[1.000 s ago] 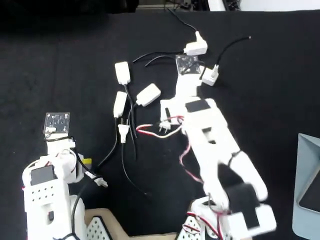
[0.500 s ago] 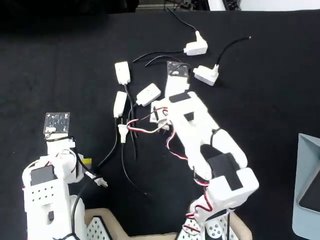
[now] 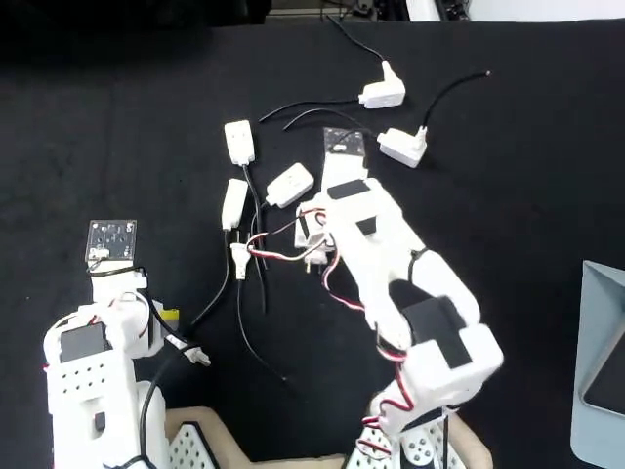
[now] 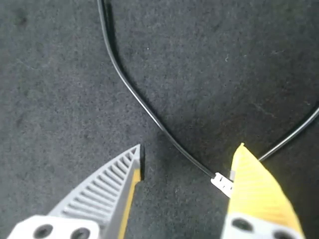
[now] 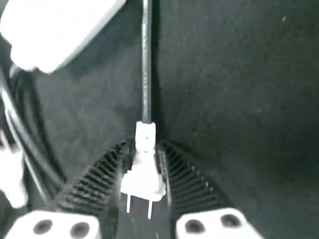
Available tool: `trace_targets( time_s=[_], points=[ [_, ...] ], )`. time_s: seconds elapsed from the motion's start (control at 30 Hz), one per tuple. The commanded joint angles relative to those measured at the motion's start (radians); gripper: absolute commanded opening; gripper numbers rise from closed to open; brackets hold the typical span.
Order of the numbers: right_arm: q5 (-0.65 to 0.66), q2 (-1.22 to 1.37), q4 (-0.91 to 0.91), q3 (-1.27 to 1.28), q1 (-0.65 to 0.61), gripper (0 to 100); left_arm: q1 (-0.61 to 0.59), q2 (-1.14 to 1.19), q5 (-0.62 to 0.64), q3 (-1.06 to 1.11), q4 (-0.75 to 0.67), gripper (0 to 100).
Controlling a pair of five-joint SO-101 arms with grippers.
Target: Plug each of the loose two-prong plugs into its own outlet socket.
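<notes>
Looked down on a black table [image 3: 527,244] scattered with white socket blocks [image 3: 239,142] and loose black cords [image 3: 244,322]. Found the right gripper [image 5: 145,144] near the table's middle, pinched onto a white two-prong plug [image 5: 143,181], prongs pointing back toward the wrist, its cord [image 5: 146,59] leading away past the nearest block. Found the left gripper [image 4: 189,148] spread wide, low over the table at front left, a thin black cable [image 4: 144,107] lying between its jaws, the small white end [image 4: 223,183] seemingly touching the yellow finger [image 4: 254,184].
</notes>
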Motion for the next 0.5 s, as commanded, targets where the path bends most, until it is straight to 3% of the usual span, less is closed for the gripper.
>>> trace_targets(
  time_s=[0.0,0.27,0.47],
  points=[
    [0.103,-0.156,0.086,-0.028,0.038,1.1,-0.010,-0.012,-0.009,-0.004,-0.015,29],
    [0.370,-0.271,0.068,-0.025,0.311,1.1,-0.010,-0.012,-0.009,-0.004,-0.015,29],
    [0.456,-0.173,-0.117,0.068,0.364,1.1,-0.010,-0.012,-0.009,-0.004,-0.015,29]
  ],
)
